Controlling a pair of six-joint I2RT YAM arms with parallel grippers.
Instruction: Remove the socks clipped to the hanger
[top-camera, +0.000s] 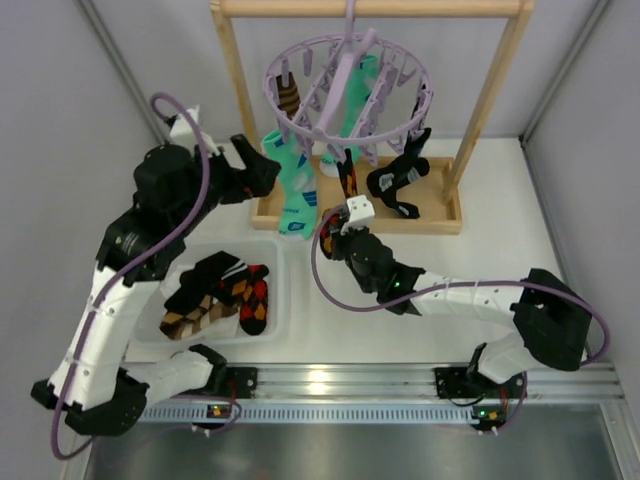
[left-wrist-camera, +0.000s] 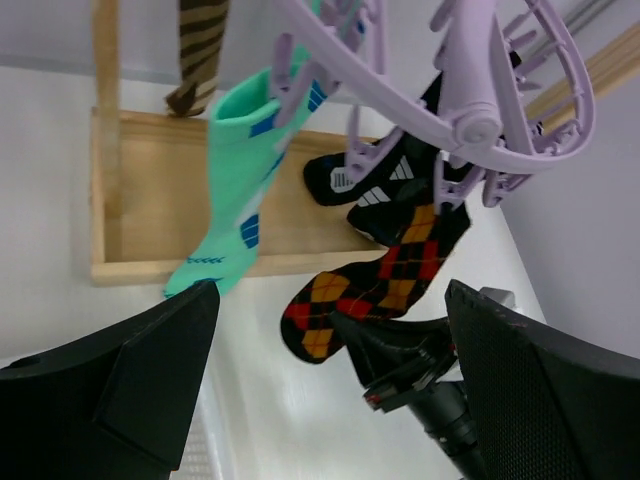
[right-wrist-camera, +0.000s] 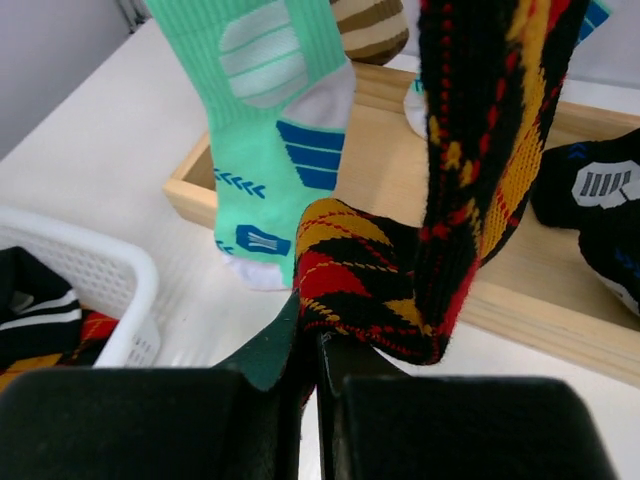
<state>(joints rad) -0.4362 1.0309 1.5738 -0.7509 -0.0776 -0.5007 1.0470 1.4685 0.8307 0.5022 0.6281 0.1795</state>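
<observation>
- Top external view: a lilac plastic ring-shaped drying hanger (top-camera: 345, 70) hangs by its hook from the top bar of a light wooden rack frame (top-camera: 490, 100) at the far side of the white tabletop (top-camera: 500, 260).
- Five socks hang from its clips: a mint-green sock with white and blue patches (top-camera: 295, 185) at the left, a second mint-green sock at the back, a narrow brown-striped sock (top-camera: 288, 97) high on the left rim, a black sock with white marks (top-camera: 400, 180) at the right, and a red-black-orange diamond-patterned sock (top-camera: 348, 175) in the middle.
- Right claw (right-wrist-camera: 308, 345) is clenched on the toe end of the diamond-patterned sock. The sock runs up from the pinched fingers towards the hanger, and the toe is folded over at the grip.
- Left claw (left-wrist-camera: 330, 295) is released, its jaws spread wide with nothing between them. It hangs in the air just left of the mint-green sock and faces the hanger.
- A white plastic bin (top-camera: 281, 300) sits on the tabletop near the left arm, with dark diamond-patterned and striped socks lying inside it.
</observation>
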